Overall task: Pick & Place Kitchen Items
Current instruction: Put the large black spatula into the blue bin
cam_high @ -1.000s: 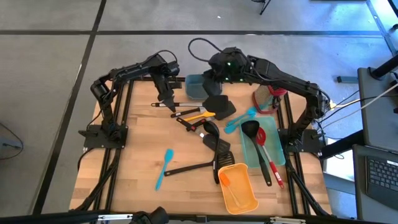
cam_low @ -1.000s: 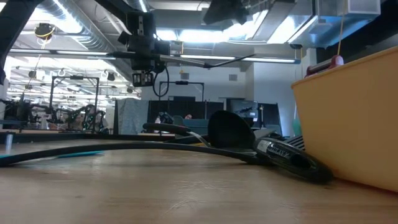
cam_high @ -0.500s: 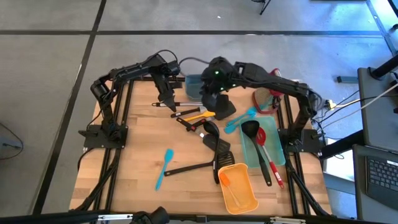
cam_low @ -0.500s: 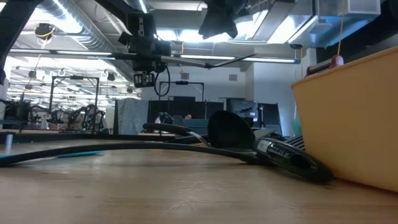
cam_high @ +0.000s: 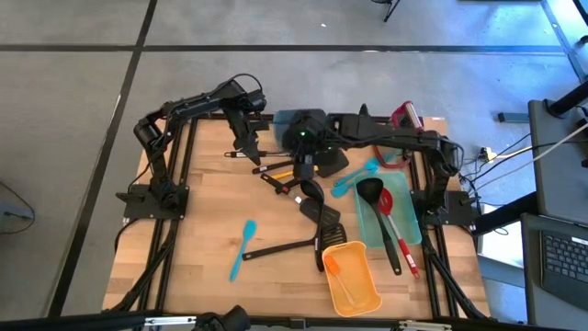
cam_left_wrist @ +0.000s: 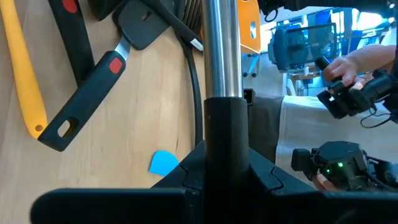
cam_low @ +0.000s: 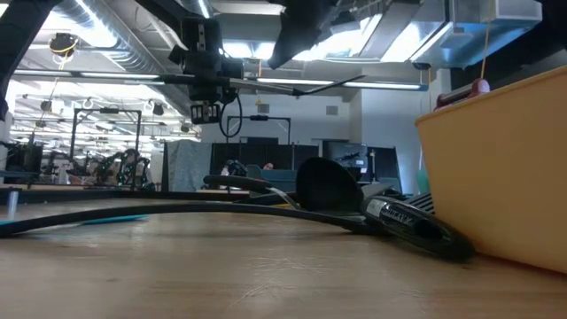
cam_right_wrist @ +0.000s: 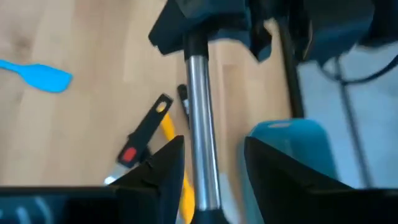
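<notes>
My left gripper (cam_left_wrist: 224, 180) is clenched on a steel-handled utensil (cam_right_wrist: 198, 93), holding it in the air over the far edge of the surface (cam_high: 202, 230), near the middle. My right gripper (cam_right_wrist: 208, 155) is released, its fingers spread either side of that steel shaft, close to the left one. I see three risks. The smooth shaft could slip if I clamp off-centre. It could drop onto the yellow-handled utensil (cam_left_wrist: 25, 81) and black turner (cam_left_wrist: 93, 81) below if the left lets go too soon. My two grippers could knock together.
</notes>
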